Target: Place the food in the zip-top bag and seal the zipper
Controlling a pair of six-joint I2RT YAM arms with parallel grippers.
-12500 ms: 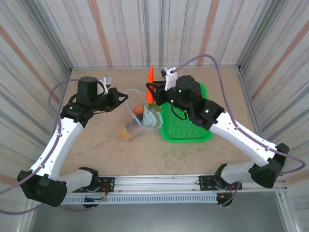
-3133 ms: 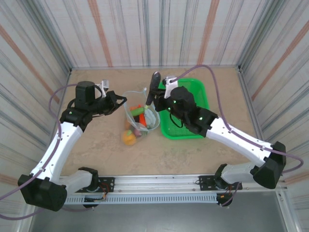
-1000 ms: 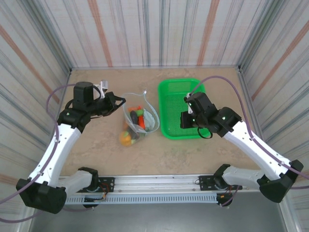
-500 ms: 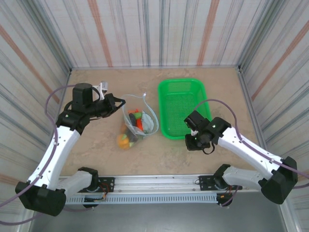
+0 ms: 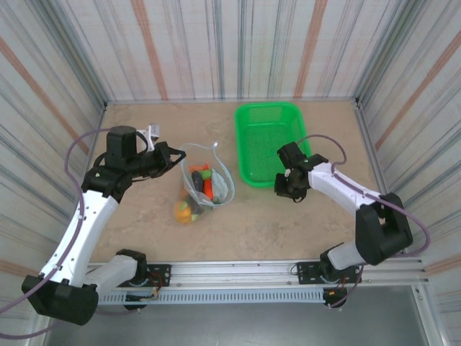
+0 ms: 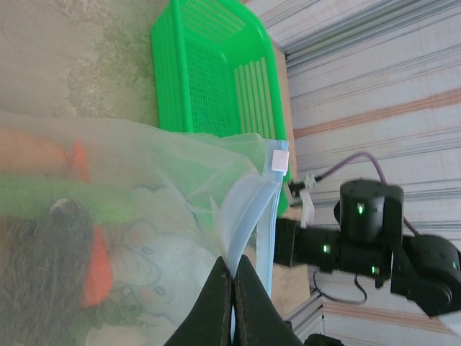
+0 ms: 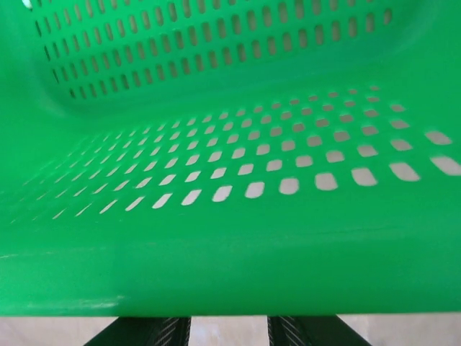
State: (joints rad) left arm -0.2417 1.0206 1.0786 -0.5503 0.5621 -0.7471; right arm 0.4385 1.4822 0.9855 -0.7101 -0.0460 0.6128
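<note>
While the zip-top bag point(image 5: 207, 182) lies left of centre on the table point(image 5: 288, 231) with the food point(image 5: 199, 189) inside, the left gripper point(image 5: 176, 156) is clamped tight on its mouth edge beside the light blue zipper point(image 6: 248, 216); the green basket point(image 5: 240, 151) stands just right; the right gripper point(image 5: 285, 189) sits at the basket's near edge, jaws partly apart, gripping nothing.

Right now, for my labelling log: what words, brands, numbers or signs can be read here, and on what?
No text can be read anywhere.
zip-top bag: pale blue printed figures, blurred; no letters made out.
white tab at the end of the zipper: blank.
green basket: no lettering.
</note>
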